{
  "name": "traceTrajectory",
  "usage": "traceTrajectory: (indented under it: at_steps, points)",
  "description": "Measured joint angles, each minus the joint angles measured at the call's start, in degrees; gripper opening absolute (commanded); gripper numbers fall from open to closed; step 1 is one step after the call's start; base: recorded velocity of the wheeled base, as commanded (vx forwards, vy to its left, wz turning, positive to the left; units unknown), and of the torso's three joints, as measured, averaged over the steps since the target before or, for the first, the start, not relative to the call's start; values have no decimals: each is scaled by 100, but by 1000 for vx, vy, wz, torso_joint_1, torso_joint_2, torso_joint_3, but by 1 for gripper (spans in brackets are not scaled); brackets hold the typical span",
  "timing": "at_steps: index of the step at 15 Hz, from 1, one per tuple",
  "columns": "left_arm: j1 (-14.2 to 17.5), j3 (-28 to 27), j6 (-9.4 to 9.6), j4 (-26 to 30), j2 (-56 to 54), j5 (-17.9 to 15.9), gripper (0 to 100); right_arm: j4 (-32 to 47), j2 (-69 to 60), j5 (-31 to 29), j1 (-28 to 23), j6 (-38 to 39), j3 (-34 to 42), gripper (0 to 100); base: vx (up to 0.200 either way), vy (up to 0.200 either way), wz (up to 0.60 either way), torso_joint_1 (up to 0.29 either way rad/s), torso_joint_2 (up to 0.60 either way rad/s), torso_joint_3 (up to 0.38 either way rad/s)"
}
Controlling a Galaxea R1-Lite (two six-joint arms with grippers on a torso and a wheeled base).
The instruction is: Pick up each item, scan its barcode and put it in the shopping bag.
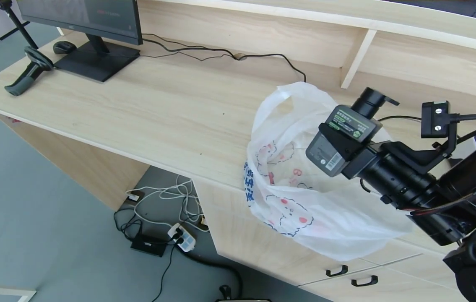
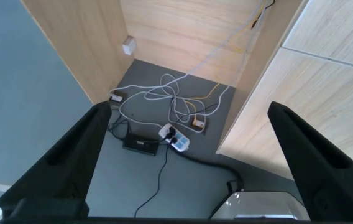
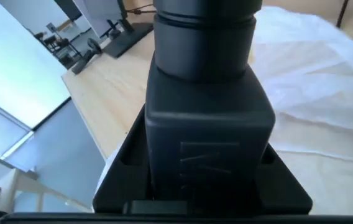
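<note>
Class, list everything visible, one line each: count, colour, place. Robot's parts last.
Bottle: one, dark grey, black cap, held over the bag.
Bag: one, white, on the counter's edge.
Scanner: one, black, counter's far left.
Monitor: one, black, beside the scanner.
Counter: one, light wood.
Cables: several, white and black, on the floor.
Right claw: one, black, shut on the bottle.
Left claw: one, black, open, above the floor.

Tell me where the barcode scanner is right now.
In the head view, the barcode scanner rests at the desk's far left end, just left of the monitor base and near the mouse.
</note>
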Motion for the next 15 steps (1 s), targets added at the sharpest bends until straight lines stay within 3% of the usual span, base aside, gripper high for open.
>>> traceTrajectory:
  at_steps: [2, 4, 8, 9, 15]
  points:
    - [-9, 0, 2, 5, 0, 0, 100, -1, 105, -55, 144, 558, 115, 0, 0, 0, 0, 0, 0, 0]
    - [0, 0, 4, 2, 0, 0, 100, 0, 301, -139, 155, 624, 217, 0, 0, 0, 0, 0, 0, 0]
    - [0, 0, 0, -2, 0, 0, 100, -44, 922, -508, -306, 588, -48, 0, 0, 0, 0, 0, 0, 0]
    - [-6, 0, -5, -2, 0, 0, 100, -39, 1012, -519, -400, 583, -137, 100, 0, 0, 0, 0, 0, 0]
    - [0, 0, -5, 0, 0, 0, 100, 38, 1186, -536, -597, 578, -555, 100, 0, 0, 0, 0, 0, 0]
